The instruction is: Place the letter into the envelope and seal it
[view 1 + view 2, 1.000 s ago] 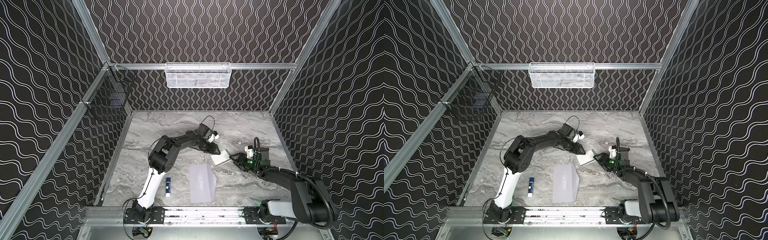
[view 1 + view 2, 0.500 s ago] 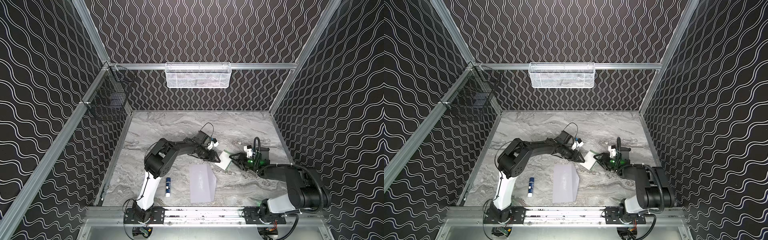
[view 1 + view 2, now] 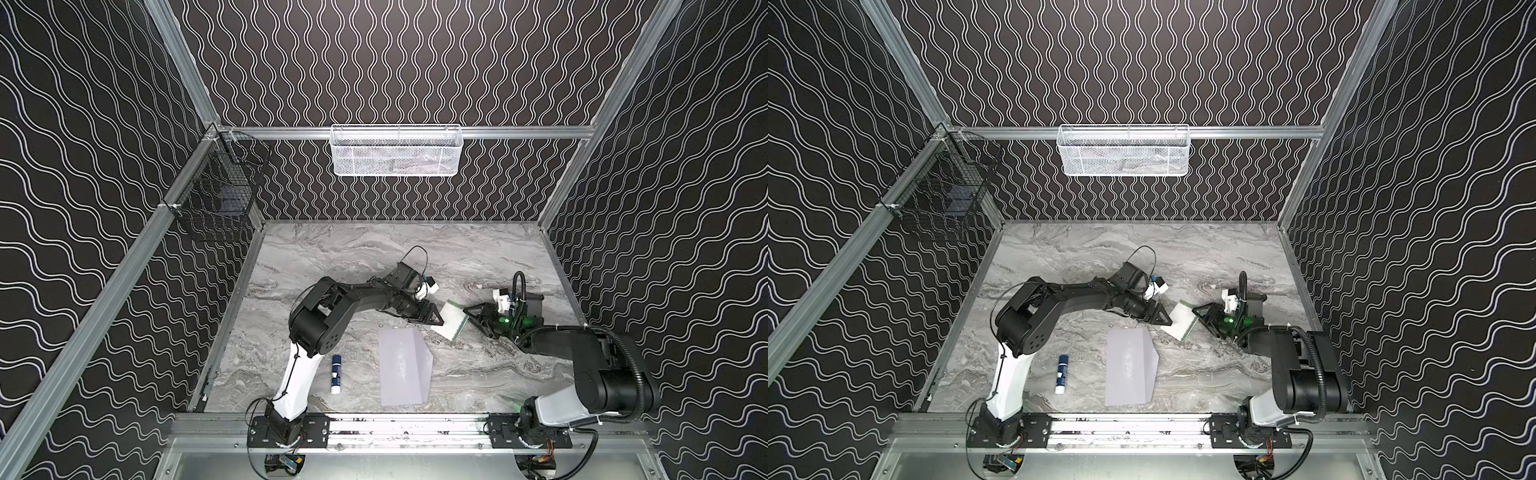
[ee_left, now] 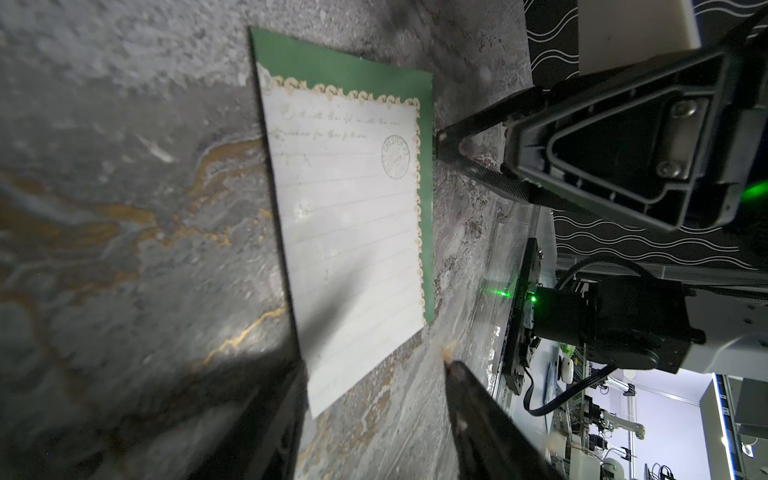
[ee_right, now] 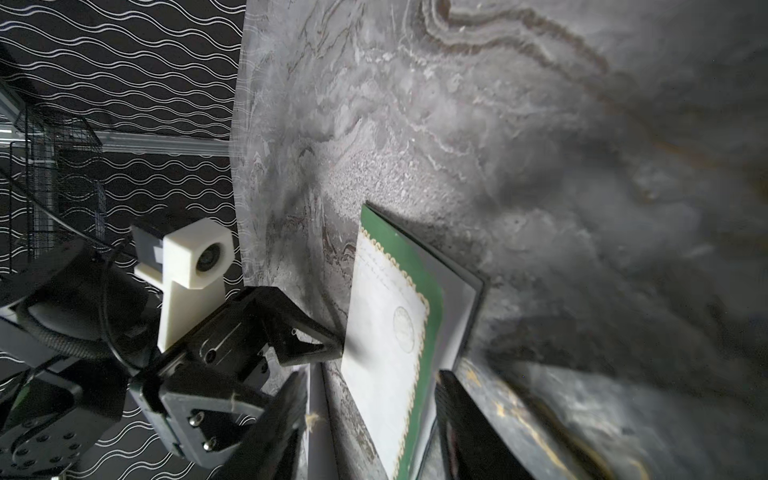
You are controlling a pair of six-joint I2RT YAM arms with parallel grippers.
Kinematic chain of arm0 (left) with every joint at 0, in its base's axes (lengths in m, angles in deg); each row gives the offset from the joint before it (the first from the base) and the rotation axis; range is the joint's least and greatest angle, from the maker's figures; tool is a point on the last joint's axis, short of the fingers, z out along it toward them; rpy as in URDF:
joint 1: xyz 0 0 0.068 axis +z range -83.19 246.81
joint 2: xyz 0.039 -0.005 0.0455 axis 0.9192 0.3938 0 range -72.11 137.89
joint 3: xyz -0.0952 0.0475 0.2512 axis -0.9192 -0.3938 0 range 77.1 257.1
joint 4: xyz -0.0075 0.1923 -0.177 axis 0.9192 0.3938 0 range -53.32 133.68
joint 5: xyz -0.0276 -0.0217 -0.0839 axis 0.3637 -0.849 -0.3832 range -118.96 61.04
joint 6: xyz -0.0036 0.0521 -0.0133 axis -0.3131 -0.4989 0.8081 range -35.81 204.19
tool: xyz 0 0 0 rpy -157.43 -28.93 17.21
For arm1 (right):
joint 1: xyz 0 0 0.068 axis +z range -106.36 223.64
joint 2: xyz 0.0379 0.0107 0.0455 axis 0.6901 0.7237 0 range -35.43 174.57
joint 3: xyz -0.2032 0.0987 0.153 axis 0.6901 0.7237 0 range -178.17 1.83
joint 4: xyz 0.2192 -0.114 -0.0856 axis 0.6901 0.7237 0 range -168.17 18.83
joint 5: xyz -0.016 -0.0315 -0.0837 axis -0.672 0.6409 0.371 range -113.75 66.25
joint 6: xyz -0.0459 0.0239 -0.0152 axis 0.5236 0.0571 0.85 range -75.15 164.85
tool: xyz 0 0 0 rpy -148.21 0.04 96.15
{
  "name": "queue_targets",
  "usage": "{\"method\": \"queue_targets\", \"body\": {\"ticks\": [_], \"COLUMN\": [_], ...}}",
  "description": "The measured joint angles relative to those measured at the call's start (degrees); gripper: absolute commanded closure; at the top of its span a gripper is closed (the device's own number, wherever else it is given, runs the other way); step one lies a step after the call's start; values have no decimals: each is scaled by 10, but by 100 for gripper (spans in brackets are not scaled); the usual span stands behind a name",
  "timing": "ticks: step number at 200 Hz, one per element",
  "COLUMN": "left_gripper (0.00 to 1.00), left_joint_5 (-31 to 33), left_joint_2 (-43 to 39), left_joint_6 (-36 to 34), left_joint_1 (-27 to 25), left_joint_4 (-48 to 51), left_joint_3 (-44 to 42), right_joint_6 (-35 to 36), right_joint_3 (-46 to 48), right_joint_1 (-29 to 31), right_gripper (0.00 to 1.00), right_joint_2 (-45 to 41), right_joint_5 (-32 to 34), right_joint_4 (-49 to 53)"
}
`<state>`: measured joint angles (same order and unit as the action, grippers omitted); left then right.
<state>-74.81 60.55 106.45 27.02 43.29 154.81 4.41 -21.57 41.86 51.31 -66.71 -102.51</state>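
In both top views we see the envelope (image 3: 403, 365) (image 3: 1129, 365) flat on the table (image 3: 353, 257). The letter (image 3: 451, 322) sits just past its far right corner (a glue stick (image 3: 336, 373) lies near the envelope's left edge). The left tool (image 3: 435, 320) and right tool (image 3: 468, 315) meet the letter from opposite sides.

In the left wrist view, the left tool's jaws stand apart, a corner of the letter (image 4: 349, 232) between them.

In the right wrist view, the right tool (image 5: 374, 382) likewise gapes around the folded letter's (image 5: 386, 345) green edge, with the upper leaf lifted. We cannot tell whether any pad touches the paper.
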Motion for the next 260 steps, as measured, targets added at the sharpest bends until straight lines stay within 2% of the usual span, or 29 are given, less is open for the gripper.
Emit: {"method": "queue_targets", "body": {"ticks": [70, 135, 165, 216, 233, 260], "left_gripper": [41, 40, 39, 34, 33, 33], "left_joint_5": [-11, -12, -14, 2, 3, 2], "left_joint_2": [5, 5, 5, -24, -39, -63], "left_joint_6": [7, 15, 17, 32, 45, 48], "left_joint_1": [-5, -8, -8, -1, 8, 18], "left_joint_4": [-23, -36, -41, -34, -36, -42], "left_joint_3": [-4, -9, -10, -24, -23, -25], "right_joint_6": [-9, -41, -56, -55, -39, -27], "right_joint_3": [-5, 1, 6, -2, -11, -17], "right_joint_1": [0, 17, 22, 23, 23, 23], "right_gripper": [52, 58, 67, 96, 100, 100], "right_joint_2": [28, 59, 86, 95, 81, 63], "right_joint_5": [-10, -27, -33, -41, -43, -51], "right_joint_4": [-18, -78, -115, -125, -115, -95]}}
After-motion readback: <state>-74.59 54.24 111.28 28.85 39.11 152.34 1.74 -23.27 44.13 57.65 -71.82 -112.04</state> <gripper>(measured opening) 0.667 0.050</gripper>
